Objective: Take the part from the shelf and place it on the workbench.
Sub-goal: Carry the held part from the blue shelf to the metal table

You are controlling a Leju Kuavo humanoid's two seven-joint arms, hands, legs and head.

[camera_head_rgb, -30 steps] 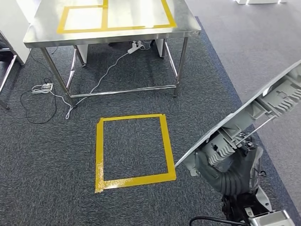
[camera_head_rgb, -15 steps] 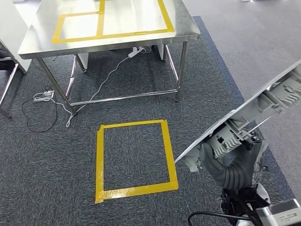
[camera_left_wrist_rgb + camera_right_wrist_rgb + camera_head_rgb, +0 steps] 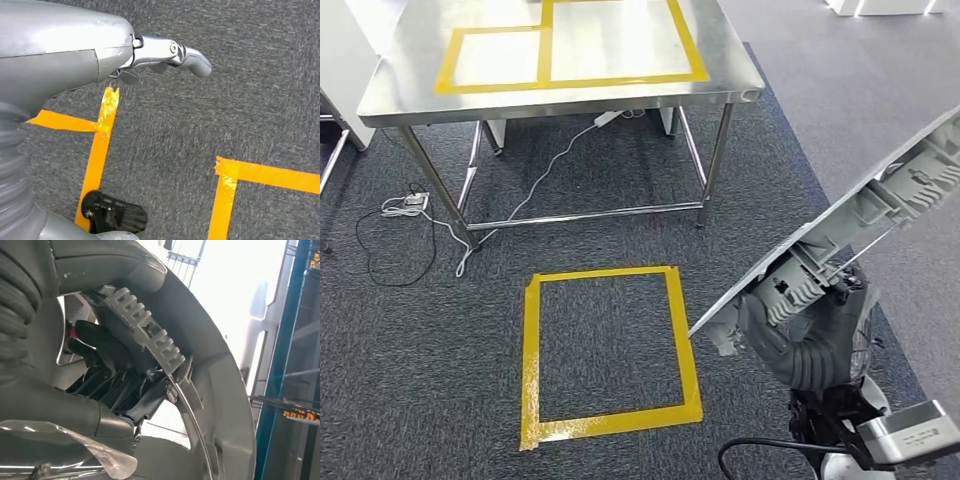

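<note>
Underneath, dark fingers (image 3: 99, 342) around part (image 3: 158, 340).

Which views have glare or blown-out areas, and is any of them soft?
Head view: glare on the steel workbench top, washing out its far end; floor sharp. Right wrist view: background blown out white behind the part, with the right hand dark against it. Left wrist view: highlight on the left hand; carpet slightly soft.
</note>
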